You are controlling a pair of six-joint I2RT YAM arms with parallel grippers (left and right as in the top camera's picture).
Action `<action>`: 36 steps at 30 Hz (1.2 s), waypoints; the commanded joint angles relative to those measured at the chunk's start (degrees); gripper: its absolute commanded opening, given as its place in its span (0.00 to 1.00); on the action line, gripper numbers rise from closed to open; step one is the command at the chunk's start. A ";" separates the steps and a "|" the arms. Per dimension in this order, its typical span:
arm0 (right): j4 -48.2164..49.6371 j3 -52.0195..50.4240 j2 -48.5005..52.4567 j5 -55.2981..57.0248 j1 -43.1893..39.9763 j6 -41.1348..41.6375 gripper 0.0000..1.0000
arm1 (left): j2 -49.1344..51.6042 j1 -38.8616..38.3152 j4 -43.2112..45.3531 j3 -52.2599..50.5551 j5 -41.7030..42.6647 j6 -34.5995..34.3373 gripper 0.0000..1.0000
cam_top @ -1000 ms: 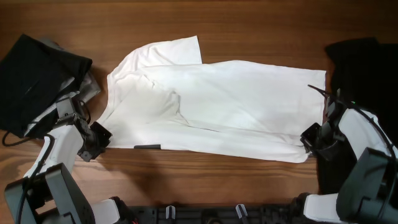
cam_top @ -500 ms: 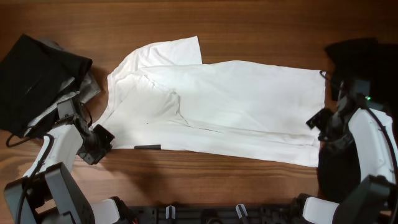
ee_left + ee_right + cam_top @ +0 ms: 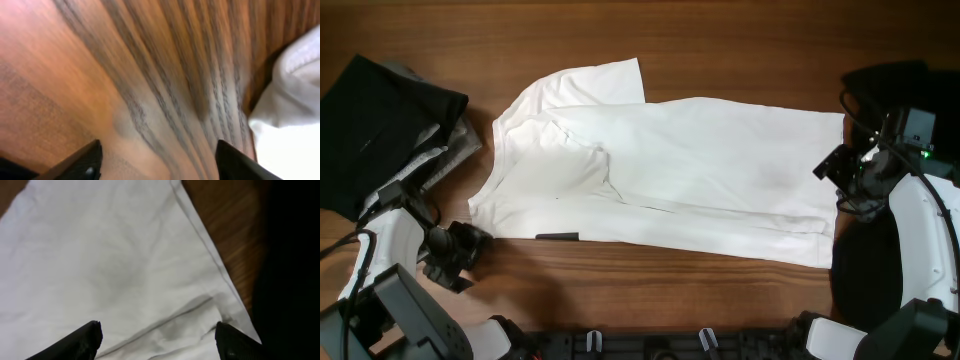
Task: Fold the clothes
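Observation:
The white T-shirt (image 3: 670,175) of the clothes lies flat across the middle of the table, folded lengthwise, with a small dark label (image 3: 557,236) at its near edge. My left gripper (image 3: 475,243) is open just off the shirt's near left corner. In the left wrist view the gripper (image 3: 160,167) has only bare wood between its fingers, and the white cloth (image 3: 290,100) lies to its right. My right gripper (image 3: 830,172) hangs open over the shirt's right hem. The right wrist view shows the gripper (image 3: 157,345) above white fabric (image 3: 115,255), holding nothing.
A black garment (image 3: 375,125) on a grey one (image 3: 465,140) lies at the far left. More black cloth (image 3: 890,95) lies at the right edge and under the right arm (image 3: 295,270). The arm bases stand along the table's front edge (image 3: 650,345).
Both grippers have opened and let go of the shirt's near corners. The left one drew back to the near left. The right one rose and moved toward the far side along the hem.

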 commanded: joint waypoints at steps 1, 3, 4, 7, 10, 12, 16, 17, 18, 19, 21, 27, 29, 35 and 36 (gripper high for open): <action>2.60 1.20 -0.68 -10.34 -0.24 -6.14 0.78 | -3.61 0.26 -2.51 3.89 0.94 3.58 0.75; 2.58 1.81 -0.68 -13.18 -0.24 -8.07 0.79 | -5.35 0.26 -4.04 5.97 1.14 3.56 0.75; 2.54 2.21 -0.72 -13.90 -0.24 -8.94 0.79 | -6.56 0.26 -5.05 7.48 1.31 3.56 0.75; 2.43 3.93 -1.22 -16.52 -0.24 -11.93 0.79 | -9.99 0.13 -6.32 12.04 4.33 5.11 0.75; 2.40 6.19 -1.73 -19.67 -0.24 -13.00 0.79 | -12.33 -1.20 -5.11 15.50 8.90 6.05 0.73; 2.38 8.22 -1.79 -22.23 -0.22 -13.03 0.79 | -13.38 -3.56 -2.19 17.51 13.68 9.51 0.71; 2.36 10.64 -1.79 -26.84 -0.22 -12.63 0.78 | -13.55 -12.44 7.78 19.30 16.15 10.91 0.73; 2.36 10.67 -1.79 -27.80 -0.22 -12.61 0.78 | -12.72 -16.52 12.83 19.30 16.17 10.93 0.73; 2.25 10.67 -1.77 -28.17 -0.20 -12.61 0.78 | -11.82 -19.37 16.22 19.30 16.15 11.15 0.74; 2.14 10.67 -1.75 -28.17 -0.11 -12.61 0.78 | -10.86 -21.70 18.99 19.30 16.15 11.72 0.75; 1.88 10.67 -1.75 -28.13 0.17 -12.68 0.78 | -7.69 -26.97 26.16 19.32 14.53 13.16 0.77; 1.64 10.60 -1.73 -28.11 0.24 -12.61 0.79 | 6.05 -36.70 46.88 20.09 12.26 13.88 0.80; 1.38 10.60 -1.73 -28.09 0.24 -12.59 0.78 | 11.30 -38.01 49.94 21.59 12.24 13.86 0.79; -1.68 10.49 0.20 -17.94 0.24 -12.20 0.82 | 19.23 -37.92 45.48 24.06 12.04 12.79 0.86; -2.40 10.49 0.92 -16.04 0.24 -12.22 0.83 | 18.73 -37.59 43.95 24.22 11.96 12.79 0.86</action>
